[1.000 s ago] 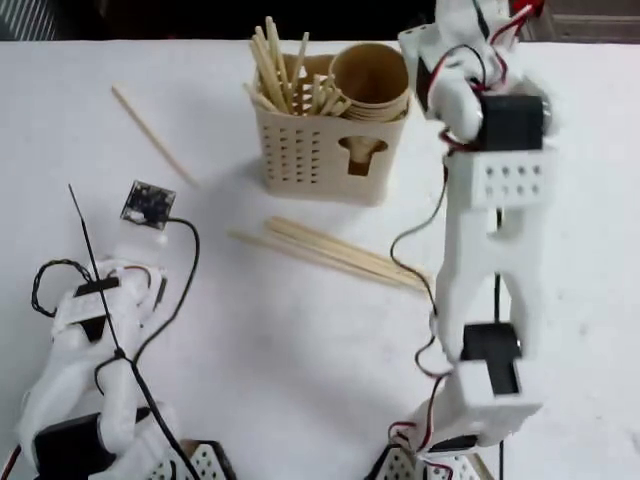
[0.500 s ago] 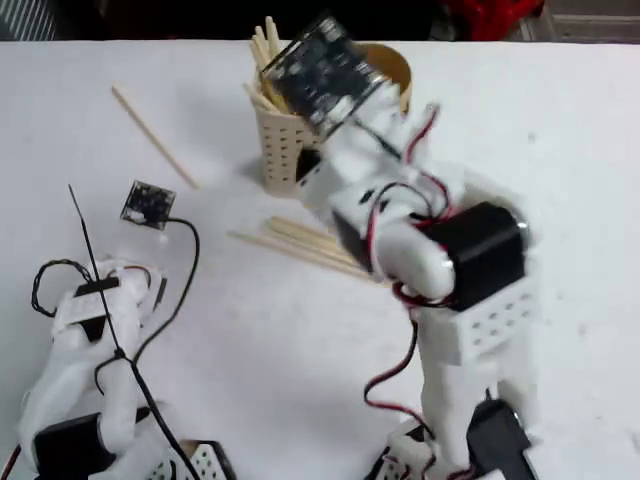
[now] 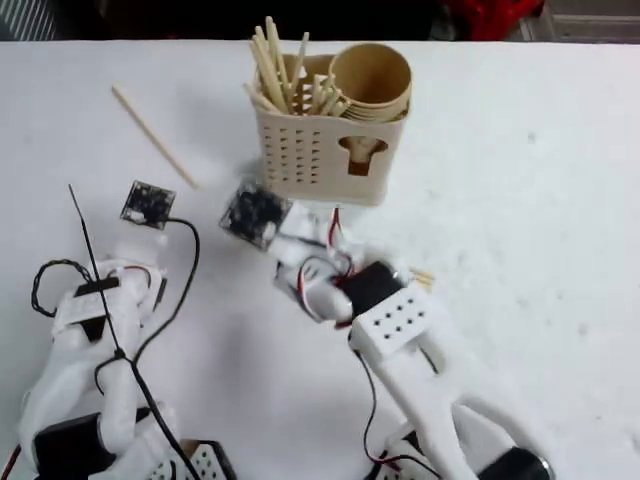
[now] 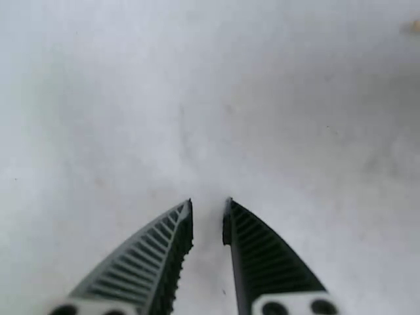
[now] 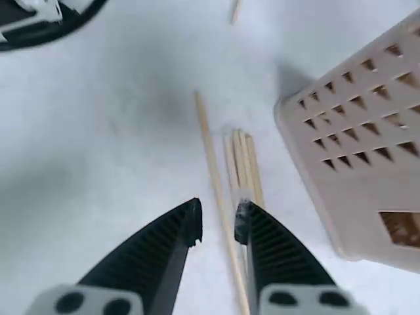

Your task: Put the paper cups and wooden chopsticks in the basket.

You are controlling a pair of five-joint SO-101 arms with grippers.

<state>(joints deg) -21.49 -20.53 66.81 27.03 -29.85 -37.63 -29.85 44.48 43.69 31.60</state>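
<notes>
I see the basket [image 3: 325, 150] at the far middle, holding stacked paper cups [image 3: 372, 78] and upright chopsticks [image 3: 275, 65]. My right gripper [image 5: 218, 216], jaws slightly apart, hangs over loose chopsticks [image 5: 243, 164] just nearside of it; the left gripper [image 4: 208, 210] is barely parted and empty.

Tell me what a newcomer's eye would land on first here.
The basket stands at the far middle of the table, already holding stacked paper cups and a sheaf of wooden chopsticks. Just in front of it, the right gripper hangs open over a bundle of chopsticks lying on the table. One lone chopstick lies off at the far left.
</notes>
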